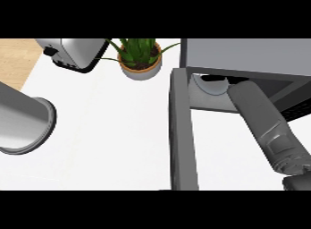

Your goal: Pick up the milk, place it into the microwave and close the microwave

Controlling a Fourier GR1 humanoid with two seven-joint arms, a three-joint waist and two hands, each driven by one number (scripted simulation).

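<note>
The grey microwave (250, 56) stands at the upper right with its door (182, 134) swung open toward me. My right forearm (263, 120) reaches up into the cavity. Only a dark bit of my right hand (217, 79) shows under the microwave's top edge. Beside it lies a pale rounded shape (206, 86), partly hidden; I cannot tell whether it is the milk. A big grey cylinder standing on the counter fills the left side, and my left arm is out of sight.
A potted green plant (140, 56) stands at the back centre, left of the microwave. A silver toaster (72, 53) is at the back left. The white counter (112, 143) stretches between the grey cylinder and the open door.
</note>
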